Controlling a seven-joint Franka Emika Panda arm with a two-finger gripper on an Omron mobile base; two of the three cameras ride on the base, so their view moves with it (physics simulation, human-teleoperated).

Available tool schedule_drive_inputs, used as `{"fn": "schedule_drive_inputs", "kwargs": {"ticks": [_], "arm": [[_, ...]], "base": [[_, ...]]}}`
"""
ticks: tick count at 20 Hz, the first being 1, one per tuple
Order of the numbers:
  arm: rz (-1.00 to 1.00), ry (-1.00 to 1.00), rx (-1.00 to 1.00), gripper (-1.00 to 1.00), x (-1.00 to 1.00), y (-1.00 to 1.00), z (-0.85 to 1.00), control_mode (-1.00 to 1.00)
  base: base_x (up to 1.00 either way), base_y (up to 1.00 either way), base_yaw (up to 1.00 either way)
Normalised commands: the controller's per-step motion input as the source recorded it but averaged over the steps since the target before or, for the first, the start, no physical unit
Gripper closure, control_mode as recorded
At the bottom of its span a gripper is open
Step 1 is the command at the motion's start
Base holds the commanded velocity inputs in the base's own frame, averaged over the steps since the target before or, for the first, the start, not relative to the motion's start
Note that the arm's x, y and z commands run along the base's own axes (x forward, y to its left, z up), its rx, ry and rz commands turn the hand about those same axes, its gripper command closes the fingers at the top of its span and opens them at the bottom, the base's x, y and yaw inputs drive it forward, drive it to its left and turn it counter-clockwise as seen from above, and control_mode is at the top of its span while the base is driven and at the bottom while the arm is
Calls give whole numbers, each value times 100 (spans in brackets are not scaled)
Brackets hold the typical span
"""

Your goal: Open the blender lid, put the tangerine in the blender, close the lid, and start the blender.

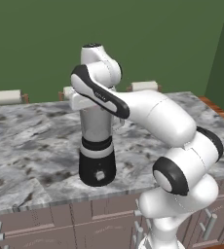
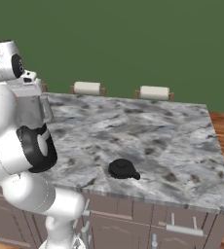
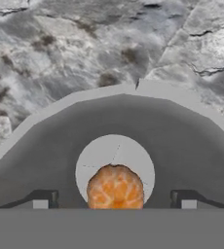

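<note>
Gripper (image 3: 115,200) jaws apart over the open blender (image 1: 97,146), tangerine (image 3: 115,188) down inside it below the fingertips, untouched; lid (image 2: 122,169) lies on the counter (image 2: 182,146)

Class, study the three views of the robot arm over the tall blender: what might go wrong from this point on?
1. The small orange tangerine sits below the open gripper fingertips inside the grey metallic blender jar; if the gripper dips, it may strike the rim.
2. The black round blender lid lies on the marble counter near the front edge; a clumsy pickup might push it off.
3. The arm crowds the jar; withdrawing carelessly could tip it.
</note>
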Motion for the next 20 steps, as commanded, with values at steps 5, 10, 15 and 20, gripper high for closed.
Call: {"fn": "schedule_drive_inputs", "kwargs": {"ticks": [5, 10, 15, 20], "arm": [[0, -3, 0, -100, -1, -6, 38, -100], [0, -15, 0, -100, -15, -48, 86, -100], [0, -15, 1, -100, -22, -88, 47, -100], [0, -7, 11, -100, -34, -100, 0, -100]], "base": [[0, 0, 0], [0, 0, 0], [0, 0, 0], [0, 0, 0]]}}
